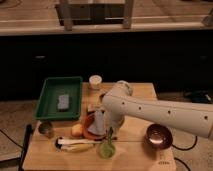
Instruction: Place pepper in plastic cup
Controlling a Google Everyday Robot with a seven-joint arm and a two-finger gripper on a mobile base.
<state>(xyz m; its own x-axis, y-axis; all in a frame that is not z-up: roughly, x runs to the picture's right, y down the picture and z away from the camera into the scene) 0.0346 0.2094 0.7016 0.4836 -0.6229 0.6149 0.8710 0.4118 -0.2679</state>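
Camera view gives us first the wooden worktop (135, 150), which carries all the things and fills the lower part of the scene. Over it, the white arm (155, 111) comes in from the right side and bends down near the middle of the worktop. At the back left we see a green tray (61, 79), and inside it lies a small grey block (63, 101). On the right front, under the arm, stands a round bowl (159, 135) of copper colour, shiny inside. Just left of the arm's end there is a reddish dish (90, 131) with a grey object (99, 121) leaning in it; what this object is, we cannot say. The gripper (109, 129) hangs at the front middle, directly above the plastic cup (105, 150), and we cannot tell if it is spread or pinching something. Along the front edge, left of the plastic cup, lies a pale yellow long item (79, 146). A white cup (95, 81) stands at the back, just right of the tray. The plastic cup is upright close to the front edge. The pepper (109, 138) stands almost upright, its lower end inside the plastic cup and its upper end reaching to the gripper. A dark metal cup (46, 129) sits at the front left, and a small orange fruit (76, 130) touches the dish.
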